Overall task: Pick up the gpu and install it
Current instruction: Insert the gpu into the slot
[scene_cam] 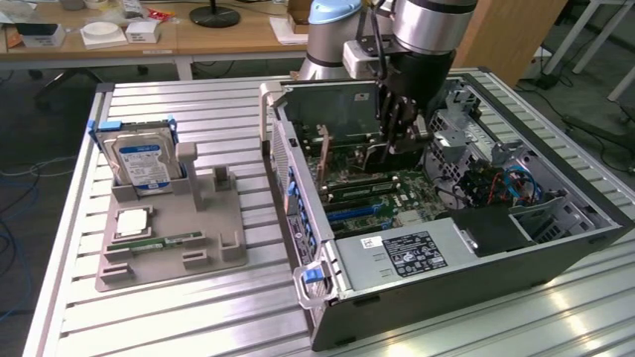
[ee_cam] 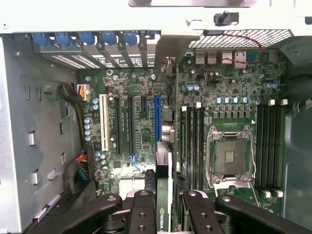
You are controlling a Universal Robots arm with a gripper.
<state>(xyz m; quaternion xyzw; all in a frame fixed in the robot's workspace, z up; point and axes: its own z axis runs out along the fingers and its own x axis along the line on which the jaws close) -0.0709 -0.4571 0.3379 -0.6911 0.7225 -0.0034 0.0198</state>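
Observation:
The gpu [ee_cam: 163, 214] is a thin dark card seen edge-on, with a green logo on its edge. My gripper [ee_cam: 164, 197] is shut on it, one black finger [ee_cam: 143, 209] on each side. The card hangs over the green motherboard [ee_cam: 141, 141], close to its blue slot [ee_cam: 157, 117]. In the exterior view my gripper [scene_cam: 397, 141] reaches down into the open computer case [scene_cam: 447, 282], with the gpu [scene_cam: 389, 158] held upright just above the board. Whether the card's lower edge touches a slot I cannot tell.
On the board are a white slot [ee_cam: 104, 122], black slots, memory slots and an open processor socket [ee_cam: 229, 156]. At the exterior view's left a grey fixture [scene_cam: 213, 245] holds a hard drive [scene_cam: 144, 160], a processor [scene_cam: 132, 222] and a green memory stick [scene_cam: 163, 242].

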